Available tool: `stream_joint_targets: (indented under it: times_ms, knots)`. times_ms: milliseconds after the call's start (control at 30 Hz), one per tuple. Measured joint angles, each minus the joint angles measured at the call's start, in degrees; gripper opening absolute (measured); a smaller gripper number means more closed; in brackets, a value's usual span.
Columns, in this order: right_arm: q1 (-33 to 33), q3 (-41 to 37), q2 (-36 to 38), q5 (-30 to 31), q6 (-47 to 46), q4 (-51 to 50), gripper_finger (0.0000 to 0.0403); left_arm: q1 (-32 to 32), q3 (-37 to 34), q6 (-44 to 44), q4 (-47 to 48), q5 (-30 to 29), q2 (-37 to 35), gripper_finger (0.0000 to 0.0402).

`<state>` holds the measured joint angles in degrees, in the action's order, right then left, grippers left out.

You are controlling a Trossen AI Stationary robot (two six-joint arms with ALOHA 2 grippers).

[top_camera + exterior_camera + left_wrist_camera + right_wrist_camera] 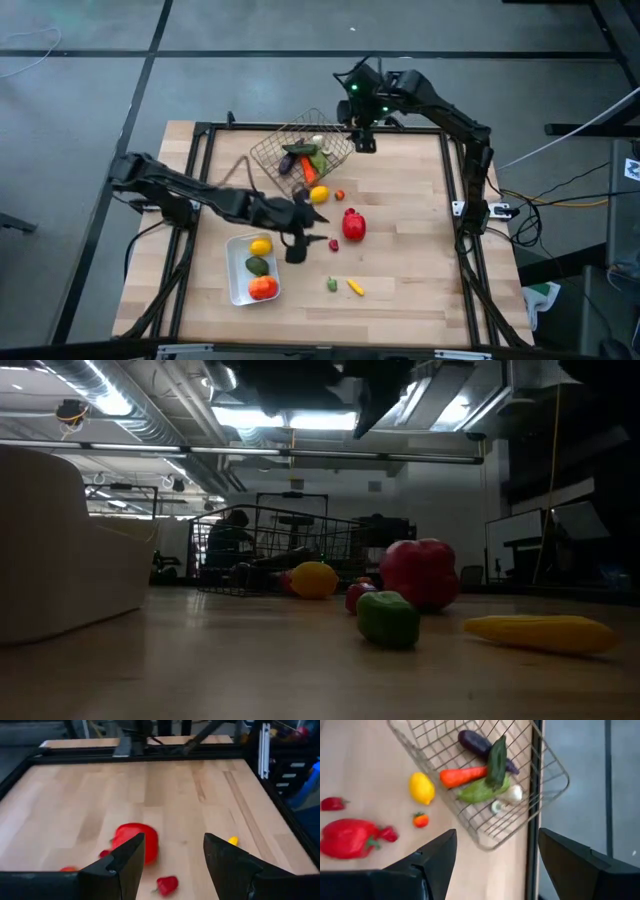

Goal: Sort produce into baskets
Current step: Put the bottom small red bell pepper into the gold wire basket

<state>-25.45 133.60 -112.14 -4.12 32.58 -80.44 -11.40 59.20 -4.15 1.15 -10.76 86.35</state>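
The wire mesh basket [300, 152] stands at the table's far side and holds an eggplant [479, 745], a carrot [462, 776], green vegetables [482, 790] and garlic [510, 795]. The white tray [236, 285] at the near left holds a lemon [261, 246], an avocado [258, 265] and a tomato [263, 288]. Loose on the table lie a lemon [318, 194], a tiny tomato [340, 195], a red pepper [353, 224], a small red chili [334, 243], a small green piece [331, 284] and a yellow piece [355, 288]. My left gripper [298, 246] is open and empty, just left of the chili. My right gripper [363, 140] is open and empty above the basket's right corner.
A black frame [455, 180] runs along the table's edges. Bare wood lies to the right of the red pepper and along the near edge. In the low view the tray's wall [60, 560] stands close at the left.
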Motion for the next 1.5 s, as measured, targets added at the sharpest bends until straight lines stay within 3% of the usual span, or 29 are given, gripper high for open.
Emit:
stream_joint_targets:
  times_ms: [267,600,967,1233,1500]
  knots:
    - [0.0,0.0,4.7,0.0,-5.2,-4.9,0.0276,-1.0,0.0,5.1,-5.5,0.2,11.9,0.0198]
    - [1.2,0.0,8.1,-2.5,-10.1,-8.1,0.0276,-0.8,0.0,5.3,-9.6,0.2,20.7,0.0198]
    - [7.6,-0.1,8.4,-2.5,-9.9,-8.1,0.0276,1.4,0.0,3.1,-14.4,0.1,25.0,0.0198]
    - [11.0,-0.1,8.3,-2.4,-9.9,-8.6,0.0276,2.1,0.0,-2.5,-14.1,4.3,26.8,0.0198]
    - [12.0,-0.1,8.3,-1.8,-9.8,-9.6,0.0276,2.1,0.0,-4.3,-13.3,4.5,28.5,0.0198]
